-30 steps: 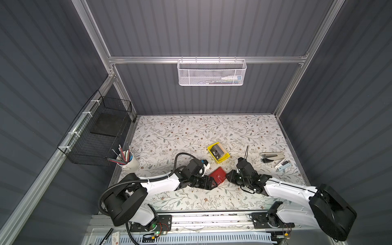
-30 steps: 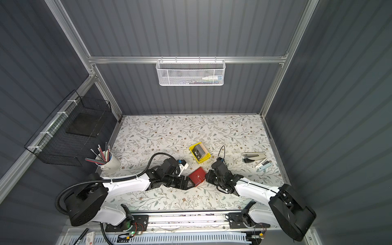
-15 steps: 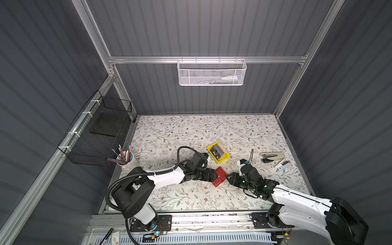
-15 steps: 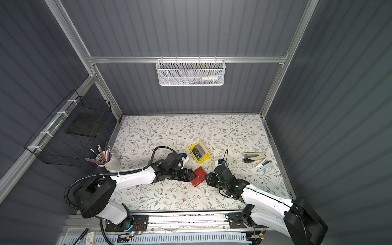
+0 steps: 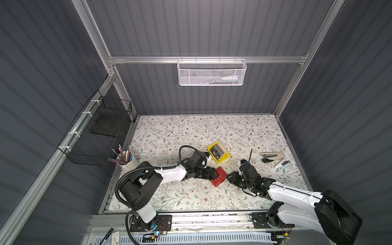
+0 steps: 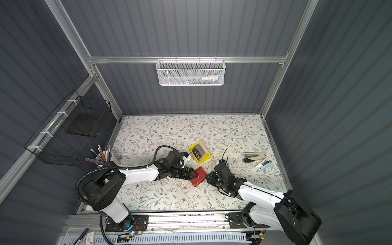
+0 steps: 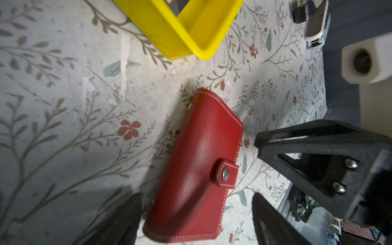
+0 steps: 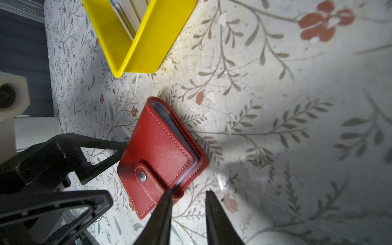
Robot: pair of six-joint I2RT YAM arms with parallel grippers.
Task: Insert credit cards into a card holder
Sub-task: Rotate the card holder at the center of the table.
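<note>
The red card holder [image 5: 218, 176] lies closed on the flowered table, its strap snapped shut. My left gripper [image 7: 195, 222] is open, its fingers straddling one end of the card holder [image 7: 201, 165] with a gap on each side. My right gripper [image 8: 188, 192] is open by a narrow gap with nothing between its fingers. One fingertip [image 8: 168, 192] touches the card holder [image 8: 161, 152] at its open edge beside the strap. Dark credit cards [image 5: 217, 153] stand in a yellow tray [image 5: 224, 158] just behind. In both top views the grippers face each other across the card holder [image 6: 198, 176].
A stapler [image 5: 272, 157] and a small white item [image 5: 283, 165] lie at the right. A pencil cup [image 5: 127, 159] stands at the left edge below a black wire basket [image 5: 99, 135]. A white mesh basket [image 5: 212, 73] hangs on the back wall.
Both arms have shifted their pose around the card holder, the left arm swinging toward the back. The card holder has stayed in place.
</note>
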